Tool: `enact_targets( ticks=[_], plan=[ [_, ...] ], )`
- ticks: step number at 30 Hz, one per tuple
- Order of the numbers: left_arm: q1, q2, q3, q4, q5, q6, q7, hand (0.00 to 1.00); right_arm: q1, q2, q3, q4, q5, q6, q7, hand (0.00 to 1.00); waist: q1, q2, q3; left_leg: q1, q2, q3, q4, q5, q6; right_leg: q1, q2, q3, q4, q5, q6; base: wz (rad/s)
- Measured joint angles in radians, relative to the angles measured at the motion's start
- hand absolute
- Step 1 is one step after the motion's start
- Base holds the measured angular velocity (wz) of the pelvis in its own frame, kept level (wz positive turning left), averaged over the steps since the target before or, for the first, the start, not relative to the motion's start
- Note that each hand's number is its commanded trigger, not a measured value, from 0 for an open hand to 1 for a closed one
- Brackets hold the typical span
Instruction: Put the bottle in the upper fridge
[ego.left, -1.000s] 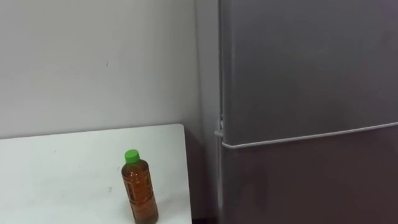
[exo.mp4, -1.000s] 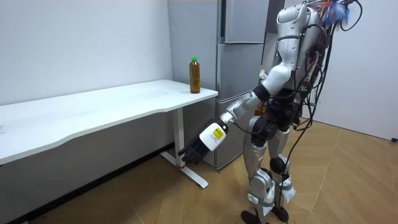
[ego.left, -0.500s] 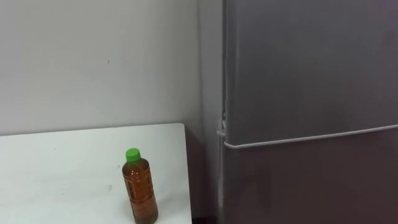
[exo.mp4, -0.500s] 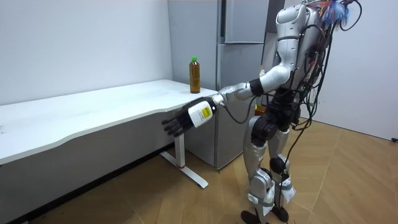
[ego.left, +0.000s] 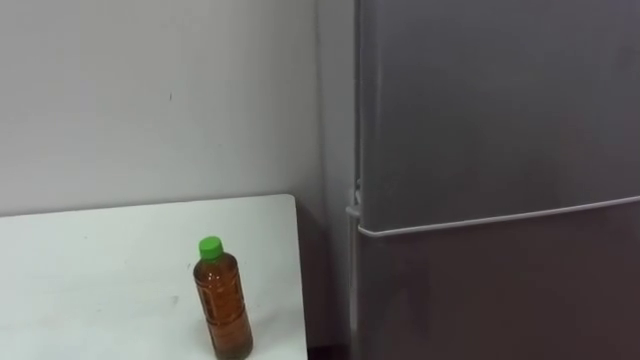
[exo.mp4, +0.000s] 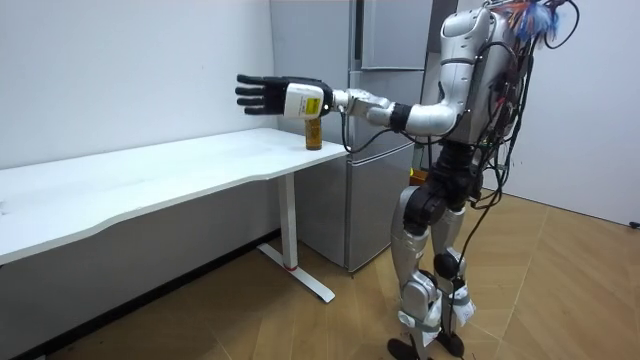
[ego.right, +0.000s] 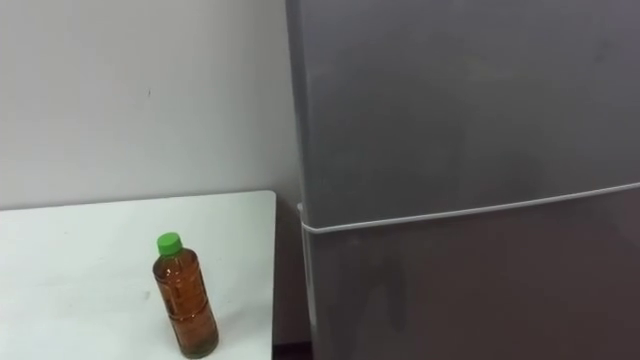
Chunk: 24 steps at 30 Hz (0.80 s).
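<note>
Bottle (ego.left: 222, 300) upright on table (ego.left: 100, 260), green cap (ego.left: 210, 247) up, long axis seemingly vertical.

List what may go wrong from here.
1. The bottle stands near the table edge. The open left hand, held at about its height, might knock it over or off.
2. The fridge is shut. Its upper door must open first, or the bottle may bump it.

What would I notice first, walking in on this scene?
Probably the robot's left hand, fingers spread, held out above the white table. Next, the amber bottle with a green cap, standing upright near the table's corner, beside the tall grey fridge, its doors shut.
</note>
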Motion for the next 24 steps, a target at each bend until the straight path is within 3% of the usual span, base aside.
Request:
enact_targets(
  ticks=[3, 9, 14, 17, 24],
  plan=[
    [-0.017, 0.000, -0.038, -0.026, 0.001, 0.002, -0.030, 0.00, -0.009, -0.001, 0.000, 0.000, -0.002, 0.000, -0.001, 0.00, -0.019, 0.002, 0.0068, -0.009, -0.003, -0.020, 0.013, -0.004, 0.002, 0.002, -0.002, -0.015, -0.001, -0.002, 0.002, 0.14],
    [-0.100, 0.001, -0.104, -0.038, 0.012, 0.015, -0.120, 0.00, -0.020, -0.002, 0.006, 0.000, -0.010, 0.003, 0.009, 0.00, -0.033, 0.003, 0.0053, -0.026, -0.004, -0.029, 0.025, -0.004, 0.002, -0.006, -0.003, -0.020, 0.001, -0.002, 0.002, 0.05],
    [-0.114, 0.001, -0.158, -0.109, 0.005, 0.027, -0.204, 0.00, -0.029, -0.003, 0.010, 0.000, -0.009, 0.008, 0.025, 0.00, -0.065, 0.010, 0.0067, -0.023, -0.005, -0.031, 0.025, -0.004, 0.002, -0.005, -0.003, -0.012, 0.003, -0.002, 0.002, -0.03],
    [-0.157, 0.000, -0.201, -0.123, 0.003, 0.035, -0.254, 0.00, -0.040, -0.003, 0.023, 0.007, -0.009, 0.010, 0.031, 0.00, -0.076, 0.010, 0.0070, -0.023, -0.003, -0.026, 0.024, -0.004, 0.002, -0.010, -0.002, -0.008, 0.002, -0.002, 0.002, -0.04],
    [-0.226, -0.001, -0.295, -0.145, 0.011, 0.083, -0.394, 0.00, -0.049, 0.001, 0.036, 0.006, -0.014, 0.011, 0.031, 0.00, -0.109, 0.010, 0.0061, -0.017, -0.002, -0.013, 0.022, -0.004, 0.002, -0.011, -0.001, 0.008, 0.004, -0.002, 0.002, -0.07]
  ],
)
